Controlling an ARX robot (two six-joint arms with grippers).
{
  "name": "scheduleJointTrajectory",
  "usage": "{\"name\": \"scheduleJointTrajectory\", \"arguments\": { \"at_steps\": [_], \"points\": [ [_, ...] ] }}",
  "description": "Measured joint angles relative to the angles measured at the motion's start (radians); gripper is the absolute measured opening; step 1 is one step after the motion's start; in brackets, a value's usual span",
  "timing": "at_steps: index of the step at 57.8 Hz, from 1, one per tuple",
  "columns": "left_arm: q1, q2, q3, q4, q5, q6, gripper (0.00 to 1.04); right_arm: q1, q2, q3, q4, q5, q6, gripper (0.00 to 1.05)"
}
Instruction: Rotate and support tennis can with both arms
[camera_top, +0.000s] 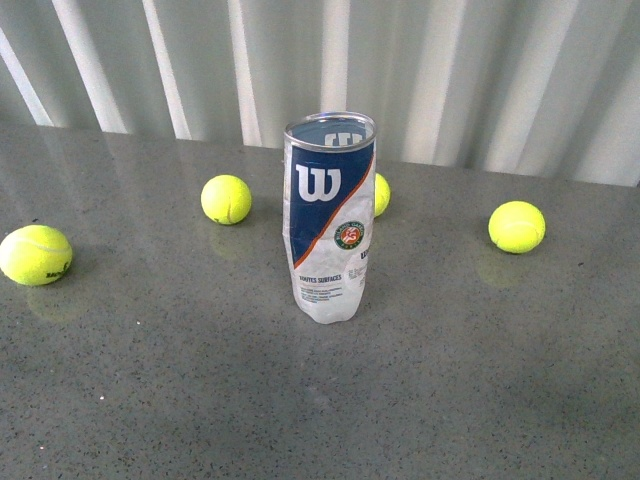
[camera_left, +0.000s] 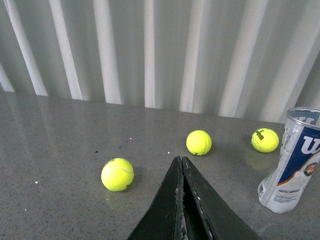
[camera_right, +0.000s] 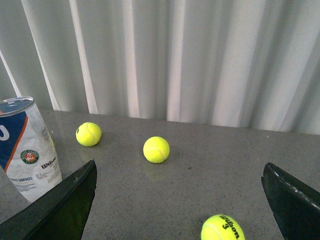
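My front cam looks down across the table (camera_top: 150, 400) toward the curtain (camera_top: 480, 70); both wrist cams sit low, sharing the tennis can (camera_top: 329, 215).

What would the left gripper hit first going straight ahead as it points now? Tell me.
Probably nothing soon. The left gripper, shut, points between two tennis balls, toward the white corrugated wall. The nearer-right ball sits closest to that line, though depth is unclear. The tennis can stands well aside.

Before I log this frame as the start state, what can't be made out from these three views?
- Fourth ball: front view, mostly hidden behind the tennis can.
- Both arms: absent from the front view.
- Left hand: left wrist view, fingers cut off by the frame edge.
- Right hand: right wrist view, only finger parts at the edges.
- Can's small print: too small to read.
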Motion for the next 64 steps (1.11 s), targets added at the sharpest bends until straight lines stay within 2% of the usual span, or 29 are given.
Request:
{"name": "scheduleJointTrajectory", "arguments": {
  "at_steps": [29, 33, 47, 64],
  "points": [
    [0.000, -0.181, 0.000, -0.182, 0.000, 0.000, 0.04, 0.000, 0.000, 0.000, 0.000, 0.000, 0.000, 0.98],
    [0.000, -0.305, 0.000, -0.338, 0.000, 0.000, 0.04, 0.000, 0.000, 0.000, 0.000, 0.000, 0.000, 0.98],
    [0.000, -0.341, 0.000, -0.348, 0.000, 0.000, 0.04, 0.000, 0.000, 0.000, 0.000, 0.000, 0.000, 0.97],
    [0.000, -0.341, 0.000, -0.348, 0.000, 0.000, 0.53, 0.000, 0.000, 0.000, 0.000, 0.000, 0.000, 0.98]
  ]
}}
